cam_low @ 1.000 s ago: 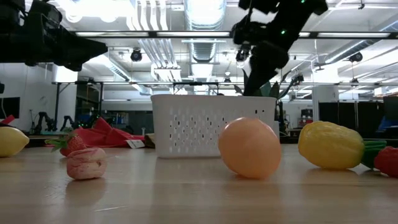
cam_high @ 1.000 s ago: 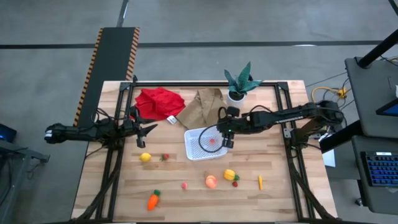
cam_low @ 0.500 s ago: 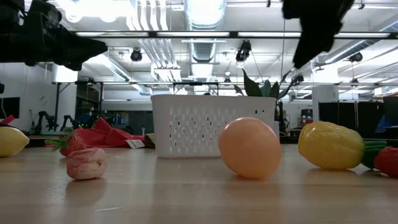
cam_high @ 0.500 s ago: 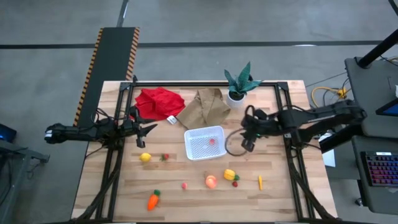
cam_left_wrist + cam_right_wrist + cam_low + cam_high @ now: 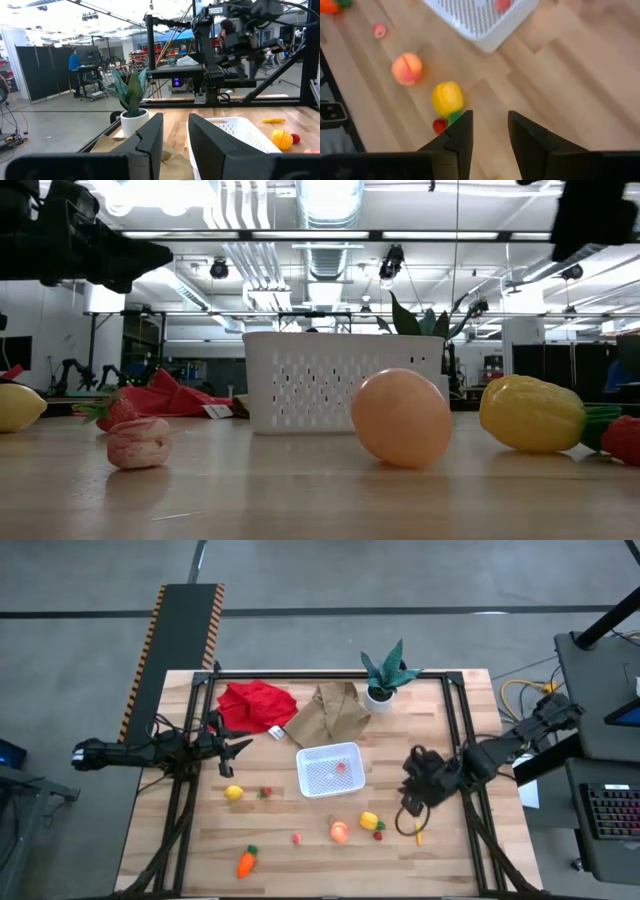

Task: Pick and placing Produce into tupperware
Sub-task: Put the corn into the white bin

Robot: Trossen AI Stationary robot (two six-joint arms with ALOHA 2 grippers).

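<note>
The white tupperware (image 5: 330, 772) sits mid-table with one red berry (image 5: 341, 767) inside. Lying loose on the wood are a lemon (image 5: 233, 793), strawberry (image 5: 266, 793), pink berry (image 5: 297, 837), peach (image 5: 340, 831), yellow pepper (image 5: 369, 821), carrot (image 5: 246, 861) and a small yellow-orange piece (image 5: 418, 832). My right gripper (image 5: 408, 805) hovers open to the right of the pepper, above the table; its wrist view shows the pepper (image 5: 447, 98) and peach (image 5: 406, 69) ahead of the fingers (image 5: 490, 117). My left gripper (image 5: 245, 746) waits open at the left, above the lemon's side.
A red cloth (image 5: 256, 705), a brown cloth and a potted plant (image 5: 385, 675) stand along the far edge. A black frame (image 5: 460, 740) borders the table. Bare wood lies between the tupperware and the right gripper.
My right gripper has drawn back from above the tupperware toward the table's right and near edges, ending beside the yellow pepper. The red berry stays in the tupperware. The left arm has kept still.
</note>
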